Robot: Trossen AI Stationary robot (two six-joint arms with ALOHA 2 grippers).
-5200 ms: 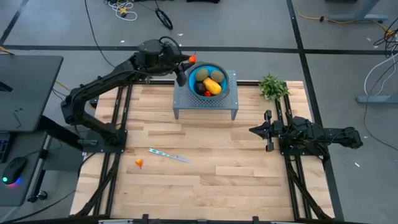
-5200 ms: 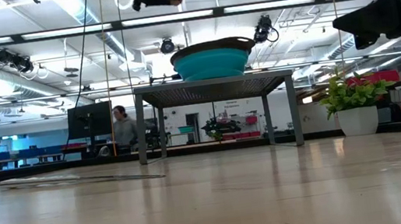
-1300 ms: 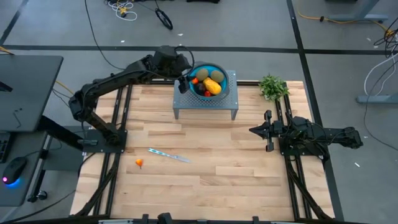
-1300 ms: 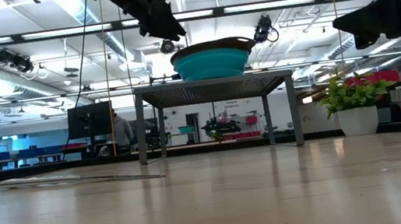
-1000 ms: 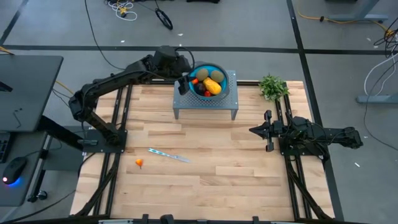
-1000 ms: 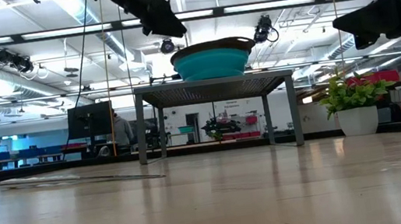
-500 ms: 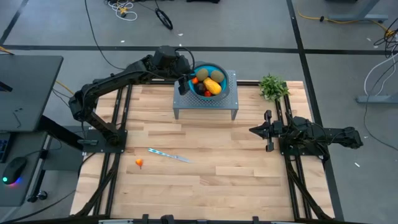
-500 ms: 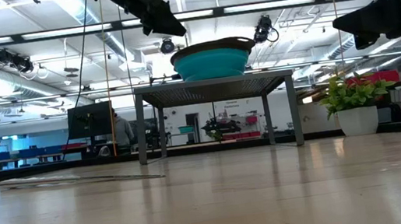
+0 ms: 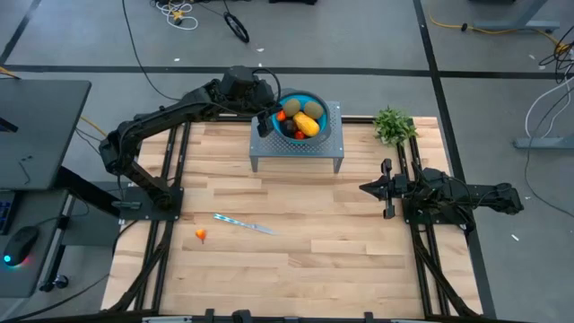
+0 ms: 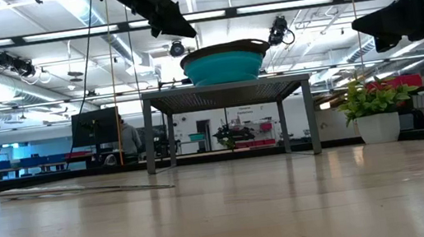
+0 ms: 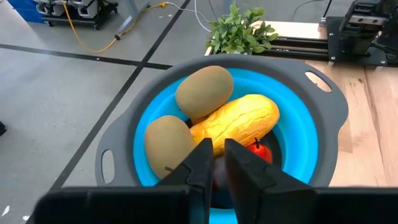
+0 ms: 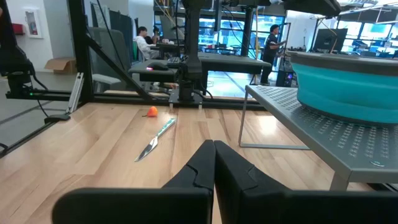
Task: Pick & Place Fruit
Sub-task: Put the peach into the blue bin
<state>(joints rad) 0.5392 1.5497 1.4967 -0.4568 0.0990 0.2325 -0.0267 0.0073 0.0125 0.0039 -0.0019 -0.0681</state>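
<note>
Left hand (image 11: 217, 163): poised over the near rim of the blue bowl (image 9: 316, 101), fingers drawn to a narrow gap with nothing between them. Whether they are done closing cannot be told.

Right hand (image 12: 213, 163): parked low over the right side of the table (image 9: 296, 260), fingers pressed together, empty, pointing left across the table.

Bowl: sits on a grey perforated stand (image 9: 296, 146) at the far edge of the table.

Fruit in the bowl:
- two brown-green ovals (image 11: 204, 91), side by side;
- one long yellow-orange fruit (image 11: 239, 121), leaning against them;
- one small red fruit (image 11: 262, 151), partly hidden behind the left hand's fingers;
- in the overhead view, an orange dot (image 9: 282, 115) at the bowl's left side, just beside the hand.

Fruit outside the bowl: one small orange piece (image 9: 201, 235) on the table, near the left front, well apart from the stand.

Other items: a slim silvery-blue knife-like stick (image 9: 244, 223) lying near that orange piece; a green leafy plant (image 9: 393, 125) at the far right of the table.

Progress, as a judgement: most of the set is already in the bowl. One piece on the table is left to collect, probably by the left arm, which is nearer.

Change from earlier frames: some seconds ago the left hand stood beside the bowl with an orange piece at its tip. That piece now lies inside. Over the last second the fingers have narrowed while the arm barely shifted. The right arm has not moved.
</note>
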